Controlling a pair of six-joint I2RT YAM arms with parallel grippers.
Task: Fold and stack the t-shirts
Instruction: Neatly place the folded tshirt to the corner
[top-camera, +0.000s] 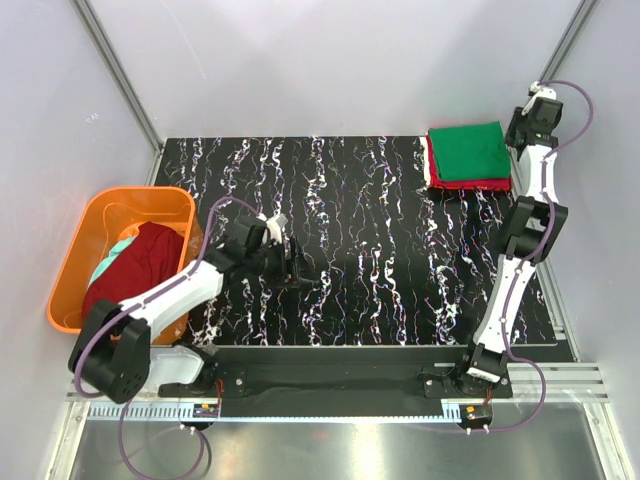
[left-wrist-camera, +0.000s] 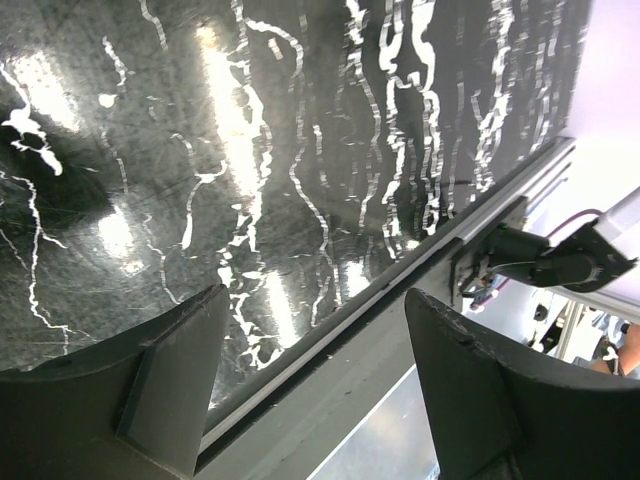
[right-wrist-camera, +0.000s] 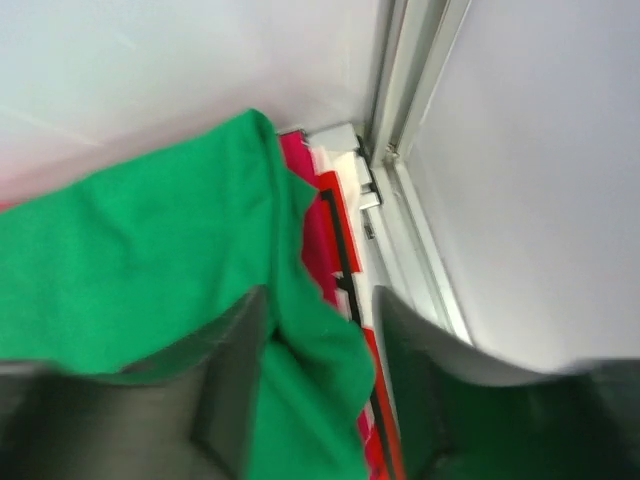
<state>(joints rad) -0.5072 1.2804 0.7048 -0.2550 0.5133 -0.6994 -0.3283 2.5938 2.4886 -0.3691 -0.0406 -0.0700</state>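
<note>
Left gripper (left-wrist-camera: 315, 295): open — at 9 o'clock on your table (top-camera: 380, 200).
Right gripper (right-wrist-camera: 318, 300): open by the green t-shirt (right-wrist-camera: 130, 270), 1 o'clock.

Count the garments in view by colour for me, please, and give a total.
Green tee, top of the stack: 1
Red tee, under it: 1
White garment, under the red tee: 1
Maroon tee, in the orange basket: 1
Pale teal garment, in the basket: 1
Total: 5
</note>
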